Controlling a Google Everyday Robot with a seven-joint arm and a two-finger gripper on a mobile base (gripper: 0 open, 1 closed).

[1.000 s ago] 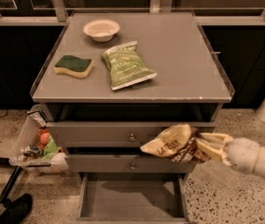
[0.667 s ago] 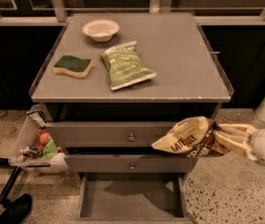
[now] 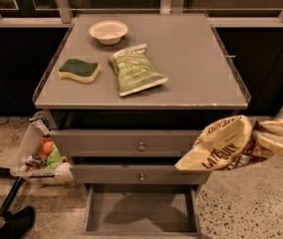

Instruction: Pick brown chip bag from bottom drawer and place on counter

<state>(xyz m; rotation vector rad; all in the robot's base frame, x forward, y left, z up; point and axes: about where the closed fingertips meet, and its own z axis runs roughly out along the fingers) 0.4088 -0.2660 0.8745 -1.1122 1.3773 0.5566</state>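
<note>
A brown bag (image 3: 225, 146) of chips hangs in the air at the right of a grey cabinet, clear of the desk (image 3: 191, 59) and below its front right corner. The bag lies tilted, its cream-yellow end pointing down and left and carrying dark print, its crumpled brown part toward the right. The pincer (image 3: 261, 135) reaches in from the right edge, pale fingers closed on that brown end, pinching the bag. In this view the bag overlaps the right ends of the two upper drawers, each with a small knob: the top one (image 3: 121, 142) and the middle one (image 3: 131, 174). Beneath them the bottom drawer (image 3: 141, 213) stands pulled open, its plain grey floor showing. On the desk, a green bag (image 3: 136, 69) lies flat near the middle. A sponge (image 3: 79, 69), green on top and yellow below, sits just left of it. A shallow pale bowl (image 3: 108, 32) stands farther back. A thin clear rim runs along the desk's sides. Left of the cabinet, a clear bin (image 3: 28, 148) holds colourful items. A dark shoe (image 3: 16, 223) shows at the lower left on the speckled floor (image 3: 246, 208).
</note>
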